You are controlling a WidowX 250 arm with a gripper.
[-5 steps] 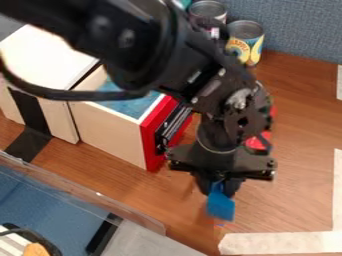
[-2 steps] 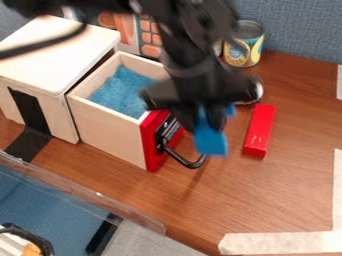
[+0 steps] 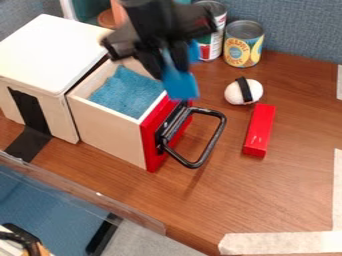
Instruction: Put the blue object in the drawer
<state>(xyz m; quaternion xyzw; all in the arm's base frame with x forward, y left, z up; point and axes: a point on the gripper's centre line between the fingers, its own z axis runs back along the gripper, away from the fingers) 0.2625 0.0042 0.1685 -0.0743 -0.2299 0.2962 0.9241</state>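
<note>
Since the earlier frame, the tool (image 3: 169, 67) has swung up and back, carrying the blue object (image 3: 180, 86) from out over the handle (image 3: 215, 131) to just above the red front of the drawer (image 3: 152, 142). The tool is pinching the object, which hangs below it, outlined against the front's top edge.

If let go here, it might strike that edge and drop outside onto the worktop (image 3: 280, 185), since it does not look fully over the opening. Lowered too soon, it could catch the rim and twist loose or shove the drawer.

Counted: one blue object, one drawer with one handle, one blue cloth (image 3: 130, 92), one cabinet (image 3: 50, 52), two cans (image 3: 242, 47), one red block (image 3: 259, 131), one black-banded white ball (image 3: 236, 93).
</note>
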